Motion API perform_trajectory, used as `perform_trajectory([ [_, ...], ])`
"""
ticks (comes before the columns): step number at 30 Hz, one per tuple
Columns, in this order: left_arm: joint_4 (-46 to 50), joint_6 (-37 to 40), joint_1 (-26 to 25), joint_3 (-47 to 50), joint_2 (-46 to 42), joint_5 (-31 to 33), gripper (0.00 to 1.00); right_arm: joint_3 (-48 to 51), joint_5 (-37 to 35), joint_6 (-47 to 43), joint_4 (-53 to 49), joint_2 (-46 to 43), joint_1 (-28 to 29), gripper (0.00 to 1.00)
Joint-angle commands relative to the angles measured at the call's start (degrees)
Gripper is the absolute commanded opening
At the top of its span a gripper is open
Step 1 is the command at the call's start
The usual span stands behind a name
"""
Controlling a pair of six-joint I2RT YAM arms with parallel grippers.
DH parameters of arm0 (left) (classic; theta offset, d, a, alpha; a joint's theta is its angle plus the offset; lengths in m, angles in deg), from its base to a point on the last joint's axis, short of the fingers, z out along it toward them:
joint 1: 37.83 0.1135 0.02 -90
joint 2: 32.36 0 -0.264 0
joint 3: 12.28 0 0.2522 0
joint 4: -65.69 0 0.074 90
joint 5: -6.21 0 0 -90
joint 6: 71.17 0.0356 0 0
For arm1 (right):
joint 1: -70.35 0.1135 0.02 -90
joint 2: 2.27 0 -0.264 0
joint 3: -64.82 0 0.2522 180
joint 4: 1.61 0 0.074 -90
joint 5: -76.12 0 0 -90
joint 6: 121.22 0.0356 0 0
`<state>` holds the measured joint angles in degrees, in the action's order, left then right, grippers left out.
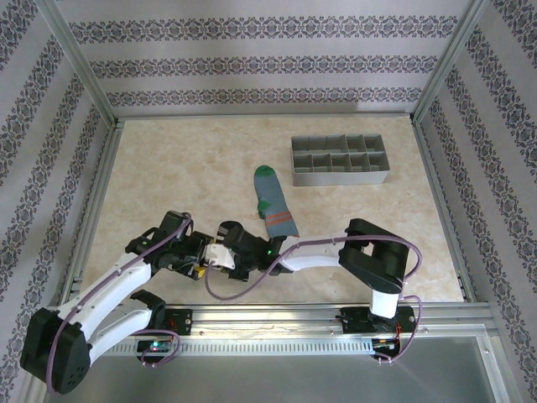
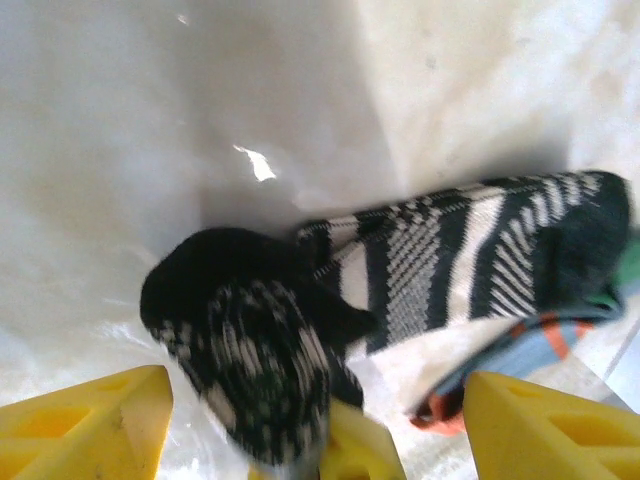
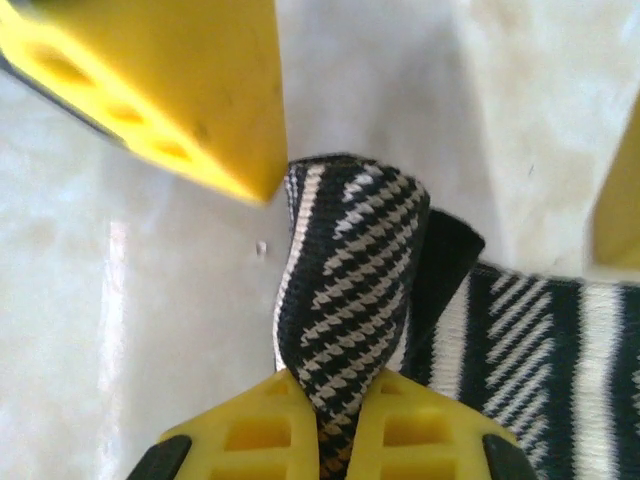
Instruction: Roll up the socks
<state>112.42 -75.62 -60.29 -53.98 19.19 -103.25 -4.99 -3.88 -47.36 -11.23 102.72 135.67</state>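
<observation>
— What's standing on the tabletop [image 1: 185, 168]?
— A grey tray [image 1: 340, 177], right of centre and towards the back. It lies flat, with its long side facing the near edge, and is divided into two rows of small compartments

— And the surface itself?
— Pale beige, marbled like stone, with a slight sheen

— What surrounds it?
— Walls [image 1: 252, 59] on the left, back and right, papered in light stripes with bands of dark floral pattern. Metal posts [image 1: 80, 63] run up the back corners, and a slotted metal rail [image 1: 277, 316] runs along the near edge
</observation>
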Motion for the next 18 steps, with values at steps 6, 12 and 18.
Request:
perform_trajectory([
  [6,5.87,1.46,1.62,-2.94,-2.26,0.53,0.71,2.42,17.61,7.80,-8.25,3.45,-8.81,0.00],
  [12,-2.44,1.32,1.56,0.44,-2.14,-2.36,0.56,0.33,24.58,11.04,-9.73,6.29,-13.38,0.00],
  [18,-13.01,2.81,1.19,2.90,1.92,-5.87,0.56,-3.85,29.54,13.59,-13.90,10.41,-16.57,0.00],
])
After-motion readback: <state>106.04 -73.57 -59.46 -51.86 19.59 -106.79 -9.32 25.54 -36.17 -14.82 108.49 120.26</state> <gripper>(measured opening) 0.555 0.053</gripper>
